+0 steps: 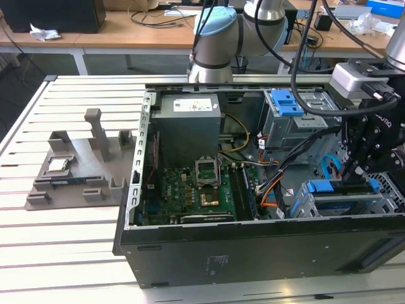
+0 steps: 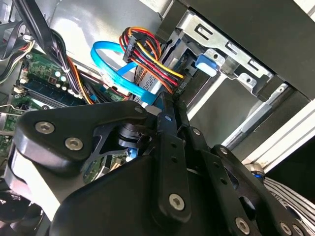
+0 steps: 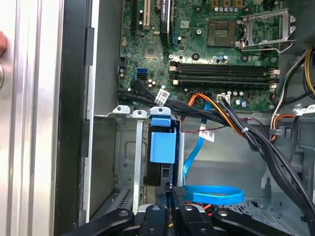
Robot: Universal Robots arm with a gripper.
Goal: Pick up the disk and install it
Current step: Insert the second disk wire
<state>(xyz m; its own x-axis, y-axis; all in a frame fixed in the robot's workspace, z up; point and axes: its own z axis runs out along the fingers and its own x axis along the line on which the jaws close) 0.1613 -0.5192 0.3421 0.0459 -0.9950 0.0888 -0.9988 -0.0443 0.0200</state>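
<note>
The disk [image 1: 345,202] sits edge-up in the drive bay at the open computer case's corner, on the exterior view's right, its blue side rail uppermost. In the first wrist view its blue rail end [image 3: 162,142] stands between the bay's metal walls. My gripper [image 1: 349,177] reaches down from above, and its black fingers are pinched together on the disk's upper edge. The closed fingertips show in both wrist views, with the gripper [image 3: 176,192] just behind the blue rail and the gripper [image 2: 167,105] beside the cable bundle.
A blue flat cable [image 3: 211,195] and orange, red and yellow wires [image 2: 147,54] crowd the bay. The motherboard [image 1: 190,190] and power supply [image 1: 188,126] fill the case. A grey cage with a blue latch [image 1: 291,107] stands behind. A grey fixture [image 1: 82,164] lies on the slatted table.
</note>
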